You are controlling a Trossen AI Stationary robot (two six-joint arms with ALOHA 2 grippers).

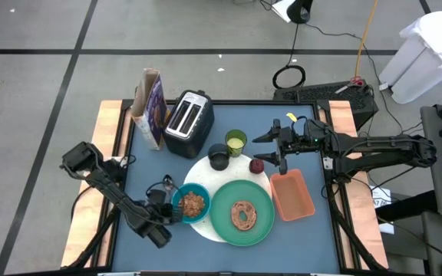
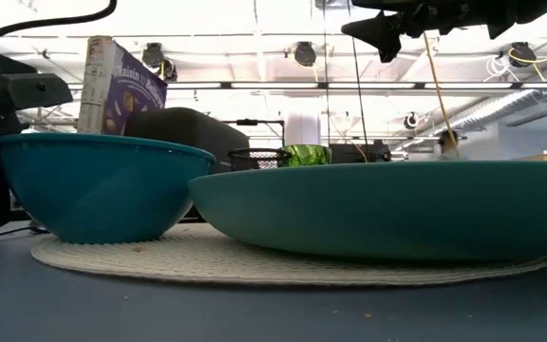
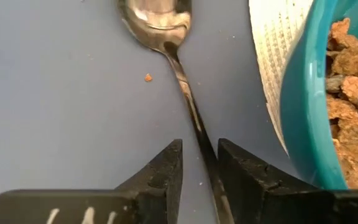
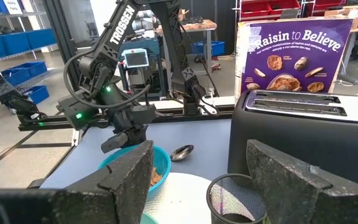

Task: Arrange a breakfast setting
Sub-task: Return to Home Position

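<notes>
A metal spoon [image 3: 166, 37] lies flat on the blue table, left of the small teal bowl [image 1: 190, 203], which holds cereal. My left gripper [image 3: 201, 168] is low over the spoon's handle, one finger on either side, slightly open. The bowl and the large green plate [image 1: 242, 215], which carries a bagel, stand on a white round placemat [image 1: 206, 184]. A black cup [image 1: 219, 157], a yellow-green cup [image 1: 235, 142] and a small red fruit [image 1: 257, 165] stand behind them. My right gripper [image 1: 267, 151] hangs open and empty above the table by the red fruit. My left gripper straddles the spoon's handle [image 3: 202, 146] about halfway along it, the fingers pointing along the handle toward the spoon's bowl. The handle runs close by one finger [image 3: 241, 171], with a gap to the other. Whether a finger touches it I cannot tell. The spoon lies on the table.
A silver-black toaster [image 1: 189, 123] and a cereal box [image 1: 150, 107] stand at the table's far left. An orange rectangular tray [image 1: 291, 195] lies right of the green plate. Bare table shows along the near edge and left of the spoon.
</notes>
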